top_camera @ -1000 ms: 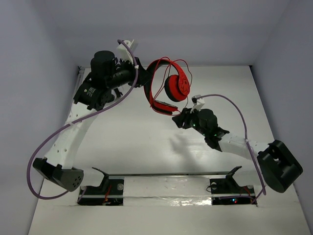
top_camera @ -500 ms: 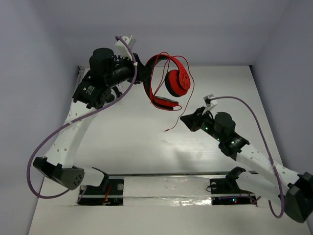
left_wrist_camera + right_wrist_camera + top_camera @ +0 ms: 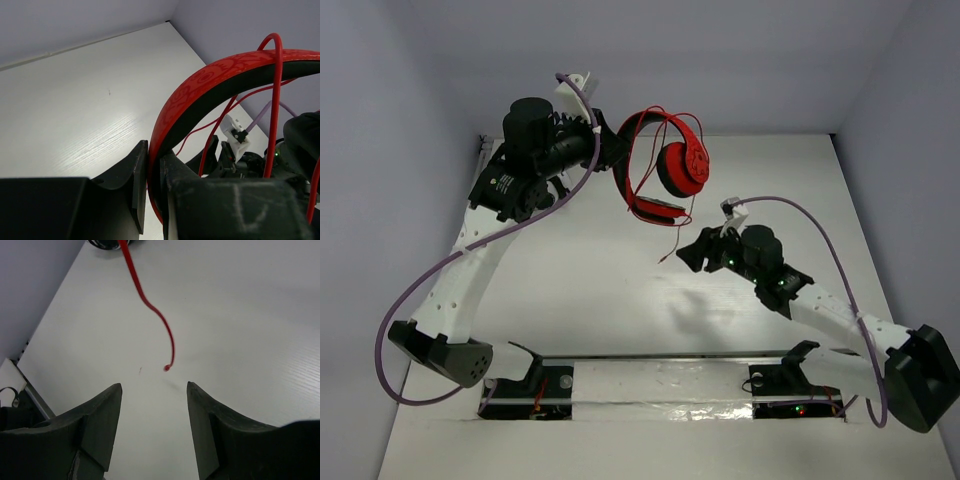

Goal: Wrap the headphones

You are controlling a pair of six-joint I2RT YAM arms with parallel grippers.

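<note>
The right gripper [image 3: 688,256] has swung back left toward the loose cable end [image 3: 167,367], its fingers spread apart. The left gripper [image 3: 613,152] is clamped on the headband [image 3: 200,85] of the red headphones [image 3: 680,165], holding them aloft near the surface's [image 3: 570,280] far edge.

The headphones [image 3: 665,165] look like glossy red plastic. The headband [image 3: 195,87] has a fine embossed pattern on its red outer face and a matt black lining inside. The cable [image 3: 145,301] is thin, smooth and red. The tabletop [image 3: 590,290] is white, with a faint wood-like grain and a soft sheen. The jaws of the left gripper [image 3: 153,160] and the right gripper [image 3: 154,392] look like matt black plastic.
</note>
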